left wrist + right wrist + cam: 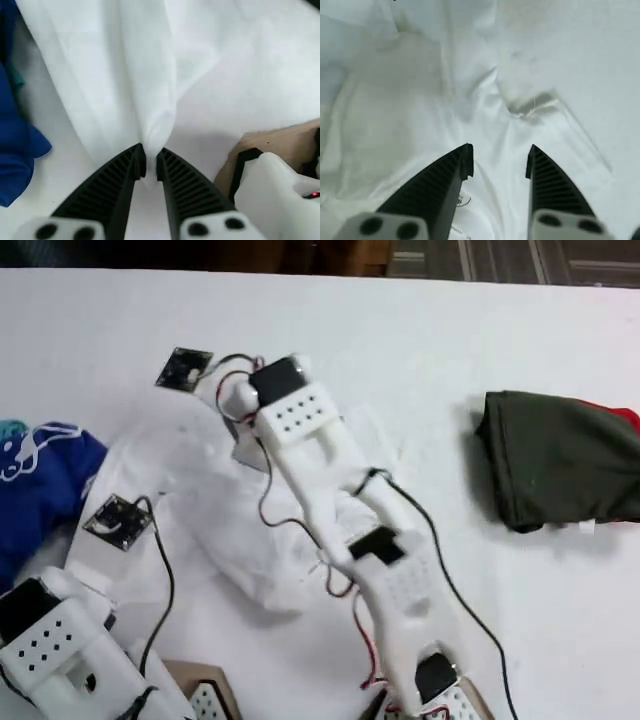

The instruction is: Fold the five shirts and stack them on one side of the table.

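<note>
While left gripper (150,163) pinches white shirt (120,75), right gripper (498,162) gapes.

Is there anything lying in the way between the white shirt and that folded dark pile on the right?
Nothing visible. Bare table separates the white shirt from the folded dark green shirt. The left end effector grips the white shirt.

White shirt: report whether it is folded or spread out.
Not folded: the white shirt lies crumpled on the table, one ridge pinched in the shut left gripper, the right gripper open over it.
</note>
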